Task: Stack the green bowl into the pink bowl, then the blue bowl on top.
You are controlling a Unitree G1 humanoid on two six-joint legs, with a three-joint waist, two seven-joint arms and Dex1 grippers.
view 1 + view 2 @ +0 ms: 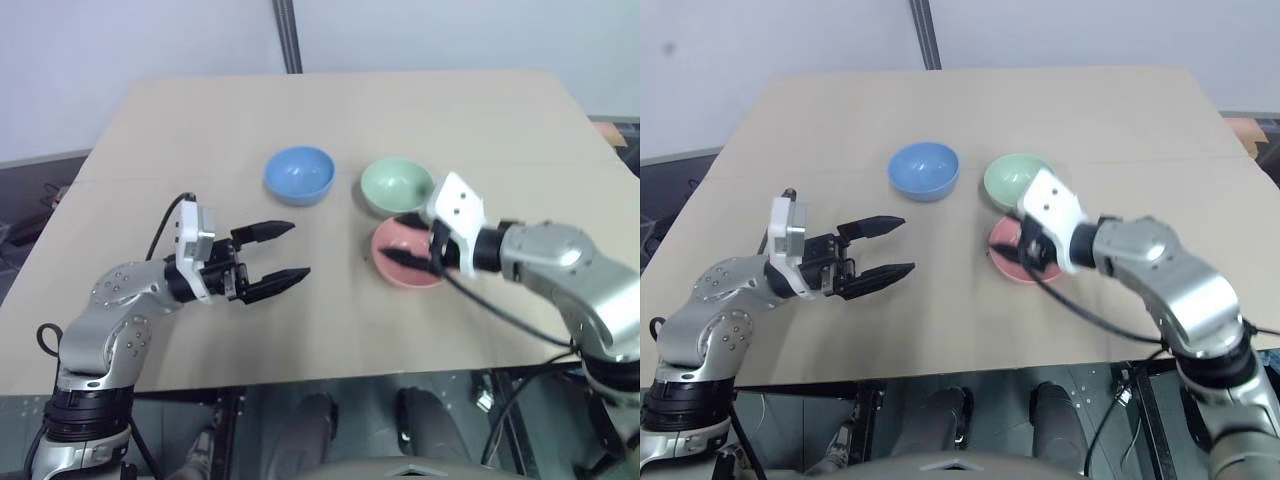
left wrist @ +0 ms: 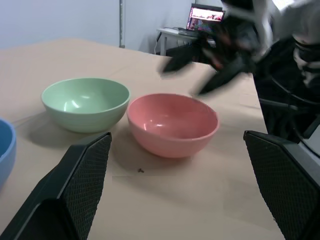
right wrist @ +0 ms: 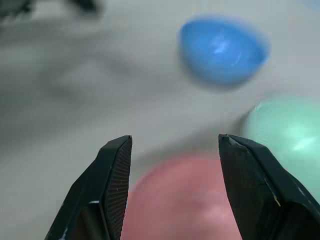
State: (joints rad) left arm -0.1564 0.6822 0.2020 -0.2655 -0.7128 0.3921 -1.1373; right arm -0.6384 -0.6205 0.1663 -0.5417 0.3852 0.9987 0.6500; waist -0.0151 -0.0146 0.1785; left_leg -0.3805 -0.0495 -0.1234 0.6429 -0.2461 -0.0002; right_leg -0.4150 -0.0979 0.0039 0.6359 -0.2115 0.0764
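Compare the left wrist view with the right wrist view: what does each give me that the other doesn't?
Left wrist view: the right gripper hanging above the far rim of the pink bowl, jaws apart, and a laptop on a desk behind the table.

Right wrist view: the whole blue bowl past the open right jaws, with the pink bowl showing between them.

Both: the pink bowl and the green bowl side by side on the table, each empty, nothing stacked yet.

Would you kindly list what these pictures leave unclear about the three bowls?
- Pink bowl: far right part covered by the right gripper in the head views.
- Blue bowl: cut off by the left wrist view's edge.
- Green bowl: blurred in the right wrist view.
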